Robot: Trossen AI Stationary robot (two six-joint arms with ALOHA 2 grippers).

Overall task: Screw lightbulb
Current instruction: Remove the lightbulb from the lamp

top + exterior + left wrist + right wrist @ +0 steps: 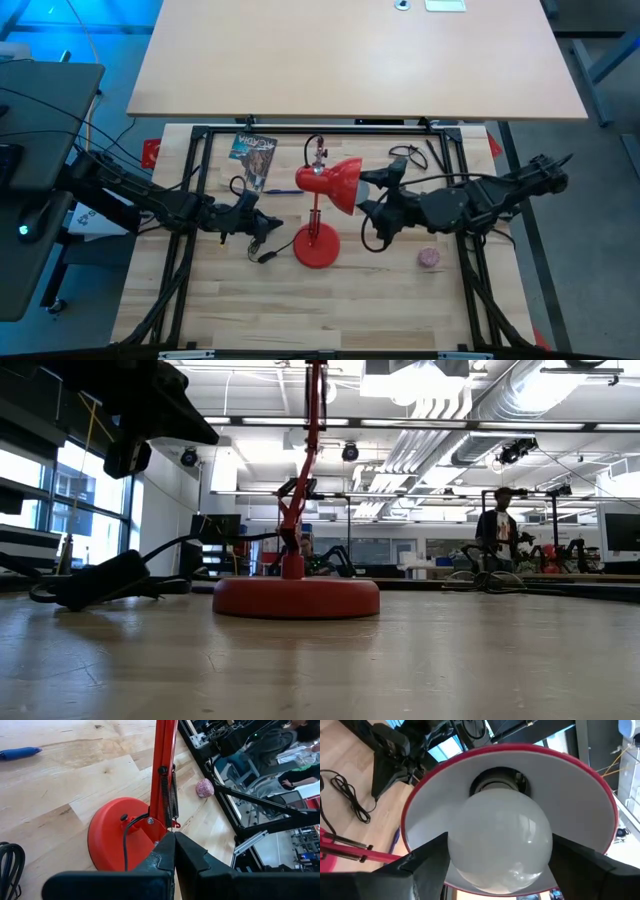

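Two dark arms work over the pale wooden worktop (330, 300), one on each side of the red metal desk lamp (318, 245). The right gripper (497, 855) reaches into the mouth of the lamp's red shade with a white lining (570, 785), its jaws spread wide and closing on either side of the round white glass lightbulb (500, 835). The lightbulb sits inside the shade with its neck at the dark socket (497, 779). In the high view the shade (343, 184) points toward the right arm. The left gripper (174, 851) is well above the worktop, near the lamp's round red base (107, 837) and its upright red stem with a coiled spring (172, 795); its jaws are pressed together on nothing. A small pink ball (428, 258) lies on the worktop near the right arm, and a blue pen (19, 753) lies farther off
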